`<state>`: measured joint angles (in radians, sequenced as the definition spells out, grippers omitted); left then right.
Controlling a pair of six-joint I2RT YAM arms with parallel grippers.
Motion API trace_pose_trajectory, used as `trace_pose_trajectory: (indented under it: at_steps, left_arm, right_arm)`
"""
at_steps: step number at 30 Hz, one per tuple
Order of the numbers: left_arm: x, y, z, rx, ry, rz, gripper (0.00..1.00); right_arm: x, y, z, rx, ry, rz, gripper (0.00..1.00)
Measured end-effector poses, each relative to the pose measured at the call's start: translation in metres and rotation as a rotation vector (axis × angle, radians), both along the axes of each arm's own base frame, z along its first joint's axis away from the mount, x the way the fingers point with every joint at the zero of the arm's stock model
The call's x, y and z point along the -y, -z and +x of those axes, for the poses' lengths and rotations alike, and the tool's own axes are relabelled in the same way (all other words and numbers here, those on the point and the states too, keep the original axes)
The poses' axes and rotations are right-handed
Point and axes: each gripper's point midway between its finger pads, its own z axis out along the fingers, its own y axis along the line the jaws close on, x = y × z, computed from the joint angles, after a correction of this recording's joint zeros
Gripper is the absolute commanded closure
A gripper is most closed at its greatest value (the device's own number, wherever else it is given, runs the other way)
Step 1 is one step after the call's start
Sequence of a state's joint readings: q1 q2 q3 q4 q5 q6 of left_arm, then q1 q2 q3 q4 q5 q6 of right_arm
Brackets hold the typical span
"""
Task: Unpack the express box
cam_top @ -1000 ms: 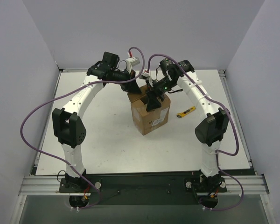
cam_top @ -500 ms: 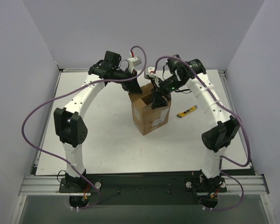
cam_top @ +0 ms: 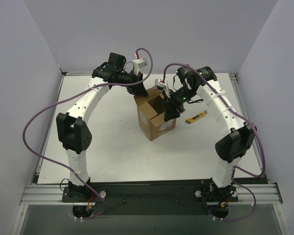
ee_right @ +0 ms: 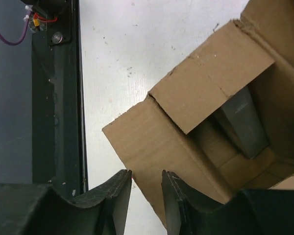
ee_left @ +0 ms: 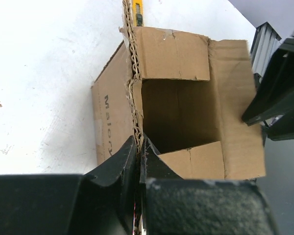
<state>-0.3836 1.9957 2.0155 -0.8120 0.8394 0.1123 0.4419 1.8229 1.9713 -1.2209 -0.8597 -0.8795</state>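
An overhead view shows a white bench (cam_top: 103,142) with two robot arms bent over a small brown express box (cam_top: 158,122). The box stands upright near the middle of the bench, with its top flaps folded open and a white label (cam_top: 164,127) on its near side.

In the left wrist view, the left fingers (ee_left: 115,166) are pressed together on the raw corrugated edge of one raised flap (ee_left: 133,88). The right fingers (ee_right: 118,196) are held a little apart by the box's near-right corner. An outer cardboard panel lies below the gap, and nothing is seen pinched between them.

From the right wrist, a grey oblong item (ee_right: 240,122) can be made out deep inside the box. A yellow-and-black utility knife (cam_top: 195,117) lies on the bench to the right of the box, apart from it.

The carton is judged to be light and fairly stiff, though its flaps are thin, creased and easily bent or torn if pulled hard. It would likely slide or tip on the smooth bench unless steadied. A flap near its fold, or the top edge of a wall, is therefore judged the soundest place to be gripped while the contents are reached from above.
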Motion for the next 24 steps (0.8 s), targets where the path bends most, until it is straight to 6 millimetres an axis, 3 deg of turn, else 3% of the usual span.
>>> trace_pose_trajectory:
  at_steps: [10,18,24]
  left_arm:
    - [0.009,-0.001,-0.008,-0.144,0.016,-0.144,1.0]
    - [-0.014,0.028,-0.004,-0.587,-0.088,-0.434,1.0]
    - [-0.012,0.028,-0.003,-0.698,-0.091,-0.478,1.0]
  right_arm:
    - [0.013,0.043,-0.005,-0.115,0.094,-0.101,0.77]
    - [0.014,0.048,0.008,-0.086,0.182,-0.149,0.77]
    - [0.013,0.052,0.012,-0.089,0.236,-0.181,0.77]
